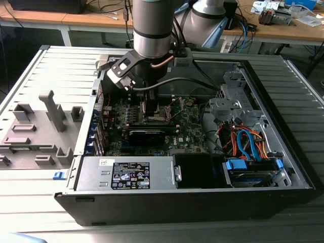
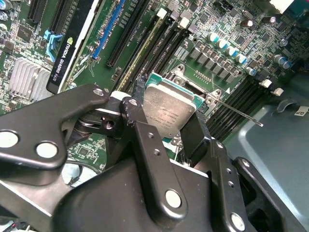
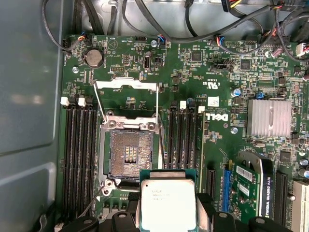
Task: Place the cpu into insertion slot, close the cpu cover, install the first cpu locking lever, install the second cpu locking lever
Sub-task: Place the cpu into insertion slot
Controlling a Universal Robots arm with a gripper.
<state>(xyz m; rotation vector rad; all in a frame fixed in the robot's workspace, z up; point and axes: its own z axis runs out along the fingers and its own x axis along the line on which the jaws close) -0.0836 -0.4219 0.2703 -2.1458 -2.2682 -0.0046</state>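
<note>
Step in hand is judged to be chip placement. In the first wrist view, memory slots [image 3: 79,154] are lying at the left. Beside them the socket [image 3: 129,152] is sitting bare, with its cover [image 3: 126,84] raised and thin lever rods [image 3: 100,104] standing clear. The chip [image 3: 168,205] is being held by its edges, the gripper [image 3: 168,215] clamped on it, near the socket and unseated. Seating is judged to call for squaring the chip over the socket. A heat sink [image 3: 269,118] is standing well apart at the right. Nothing is being seen in the way.

Bright, even overhead light, shallow shadows. First wrist view: soft glare on grey-blue metal case wall [image 3: 26,99] at 9 o'clock, silvery-grey square cpu [image 3: 168,203] washed pale.
</note>
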